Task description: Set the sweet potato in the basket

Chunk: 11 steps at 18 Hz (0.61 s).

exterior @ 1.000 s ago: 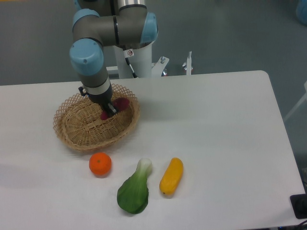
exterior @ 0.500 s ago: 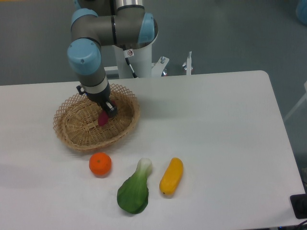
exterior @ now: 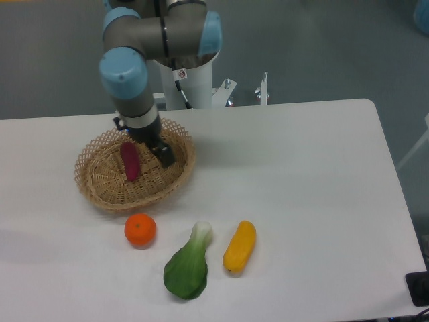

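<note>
Since half a second ago, the sweet potato (exterior: 130,161) has left the claw and now lies loose on the floor of the basket (exterior: 100,196), while the gripper (exterior: 165,155) has risen slightly. From the fixed camera, the potato's long axis runs nearly up and down the picture, tilted slightly; it sits just to the left of the claw and apart from it. I cannot tell how far the jaws stand apart, but they pinch nothing. Placement looks done; lifting straight up should clear both wicker and potato.
</note>
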Tool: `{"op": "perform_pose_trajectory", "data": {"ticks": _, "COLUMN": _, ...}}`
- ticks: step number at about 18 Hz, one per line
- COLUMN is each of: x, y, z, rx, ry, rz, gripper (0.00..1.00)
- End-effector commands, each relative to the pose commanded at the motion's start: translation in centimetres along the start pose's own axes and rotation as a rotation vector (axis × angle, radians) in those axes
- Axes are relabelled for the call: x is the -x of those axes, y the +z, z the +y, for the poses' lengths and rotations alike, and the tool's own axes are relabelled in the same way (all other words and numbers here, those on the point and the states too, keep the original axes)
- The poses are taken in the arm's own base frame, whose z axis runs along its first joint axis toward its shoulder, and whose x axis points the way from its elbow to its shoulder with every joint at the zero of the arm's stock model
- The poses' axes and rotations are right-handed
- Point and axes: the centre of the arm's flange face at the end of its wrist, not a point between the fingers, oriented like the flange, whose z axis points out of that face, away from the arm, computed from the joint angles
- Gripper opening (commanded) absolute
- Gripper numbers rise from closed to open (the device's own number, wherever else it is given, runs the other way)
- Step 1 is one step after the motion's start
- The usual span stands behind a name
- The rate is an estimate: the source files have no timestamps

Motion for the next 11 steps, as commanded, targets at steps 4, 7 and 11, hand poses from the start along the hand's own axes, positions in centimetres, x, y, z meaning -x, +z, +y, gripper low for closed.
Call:
{"op": "perform_pose_trajectory", "data": {"ticks": 4, "x": 6.8, "y": -1.7, "z": 5.8, "rx": -0.004, "ry": -0.067, "rz": -0.029, "gripper": 1.0}}
{"op": "perform_pose_trajectory", "data": {"ticks": 7, "x": 11.5, "y": -2.1, "z": 10.7, "rx": -0.002, "ry": -0.114, "rz": -0.049, "gripper": 1.0}}
{"op": "perform_pose_trajectory", "data": {"ticks": 11, "x": 18.1, "y": -1.5, "z": 16.7, "rx": 0.003, "ry": -0.137, "rz": -0.051, "gripper": 1.0}}
